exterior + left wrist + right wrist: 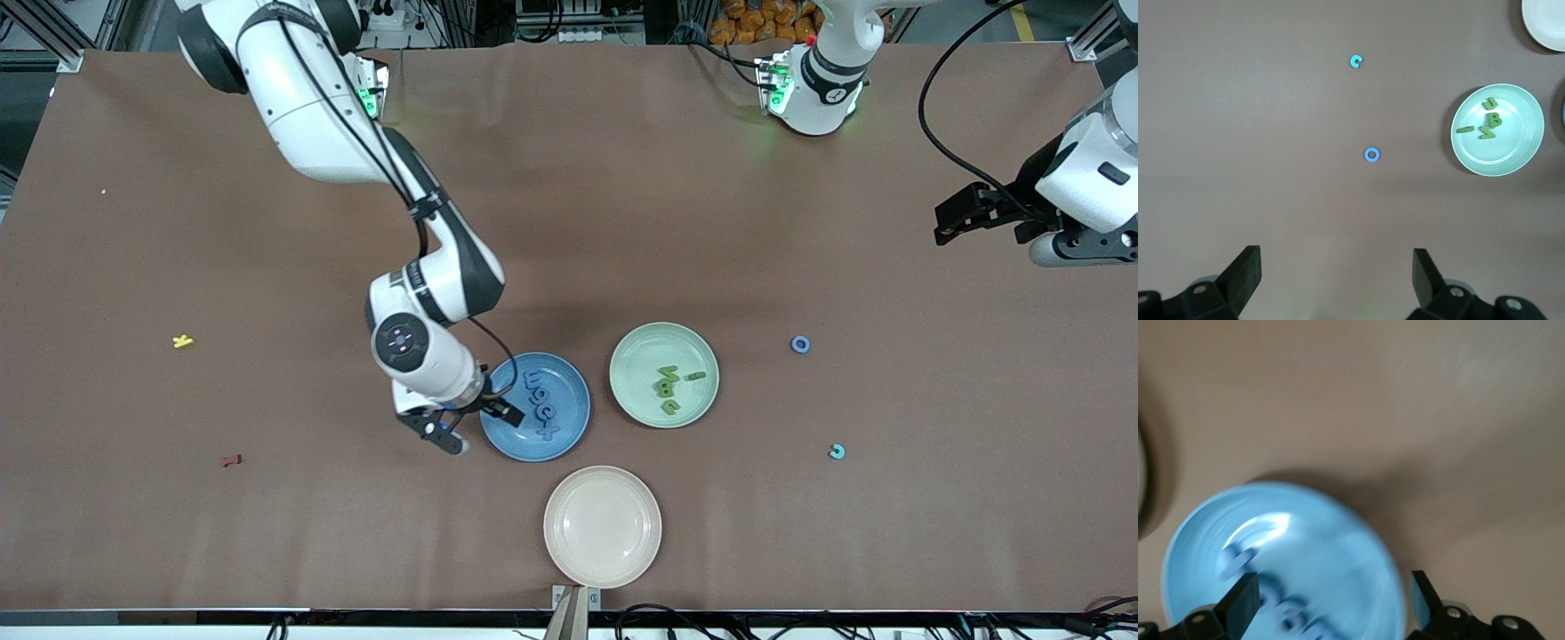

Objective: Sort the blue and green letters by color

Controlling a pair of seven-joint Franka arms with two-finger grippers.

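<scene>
Nearest the front camera, a cream plate (602, 526) is seen lying bare on the brown table (800, 551). Farther from that camera, two more plates are set side by side: a blue plate (535, 407) toward the right arm's end and a pale green plate (664, 374) toward the left arm's end. Several blue letters (540, 402) are held in a row in the blue plate, and a small cluster of green letters (671, 384) is gathered in the green plate. A blue ring-shaped letter (800, 344) is left on the bare table beside the green plate, toward the left arm's end, and a turquoise C-shaped letter (837, 452) lies nearer to the front camera than that ring. Toward the right arm's end, a yellow letter (182, 340) and a red letter (231, 460) are seen well apart from the plates. The right gripper (474, 425) is positioned low over the rim of the blue plate, its fingers spread wide and nothing held between them. The left gripper (1336, 280) is held high over the table at the left arm's end, waiting, with its fingers likewise spread and empty; the ring and the C-shaped letter are shown beneath it in the left wrist view.
</scene>
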